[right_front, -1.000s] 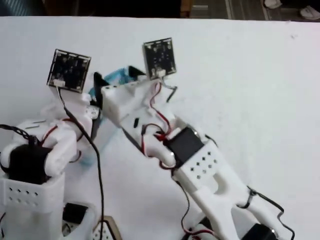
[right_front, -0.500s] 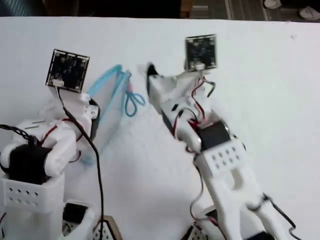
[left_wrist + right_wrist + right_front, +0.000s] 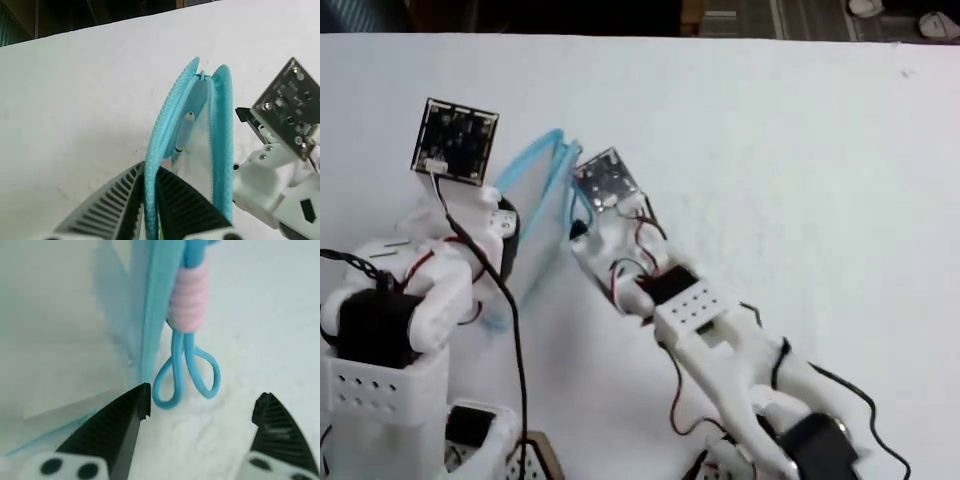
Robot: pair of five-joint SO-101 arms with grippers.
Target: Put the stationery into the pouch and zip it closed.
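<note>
The blue-edged clear pouch (image 3: pixel 533 200) stands unzipped on the white table, its mouth gaping. My left gripper (image 3: pixel 150 172) is shut on one zipper rim of the pouch (image 3: pixel 165 125), and a pen (image 3: pixel 182 135) lies inside. The zipper's blue pull cord with looped ends and a pink wrapped neck hangs right beside the pouch wall (image 3: pixel 65 340). My right gripper (image 3: pixel 202 397) hangs open just over the cord's loops, one finger by the pouch and the other on the far side. In the high view the right gripper (image 3: pixel 578 226) covers the pull cord.
The left arm's base (image 3: pixel 380 340) sits at the near left. The right arm (image 3: pixel 720 340) stretches diagonally from the near right toward the pouch. Bare white table (image 3: pixel 800 160) spreads to the right and back.
The right arm swung away to the right, baring the zipper's pull cord beside the pouch, then came back and dropped over it with its fingers spread. The left arm and pouch held still.
</note>
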